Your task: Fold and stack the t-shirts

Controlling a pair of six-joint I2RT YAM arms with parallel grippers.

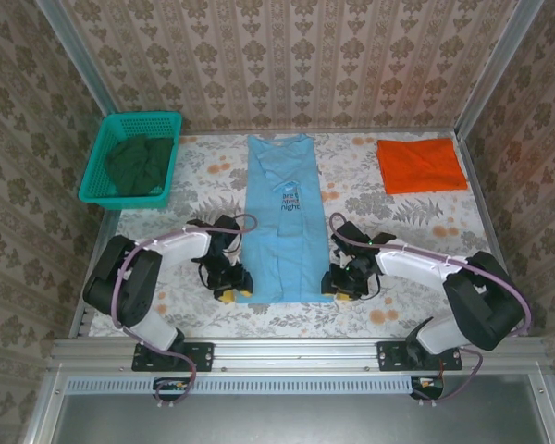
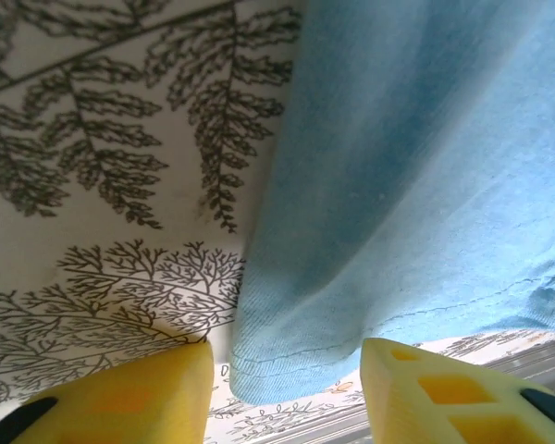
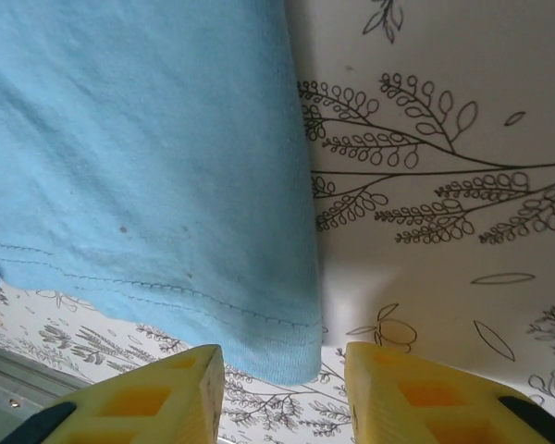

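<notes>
A light-blue t-shirt lies lengthwise in the middle of the table as a narrow strip, lettering up and hem toward me. An orange t-shirt lies folded at the back right. My left gripper is low at the blue shirt's near left hem corner. In the left wrist view that corner sits between the yellow fingers, which stand apart from it. My right gripper is at the near right hem corner, open, the cloth between its yellow fingers.
A green basket holding a dark green cloth stands at the back left. The table has a floral cover, and its metal front edge lies just on my side of both grippers. Patterned walls close in the sides and back.
</notes>
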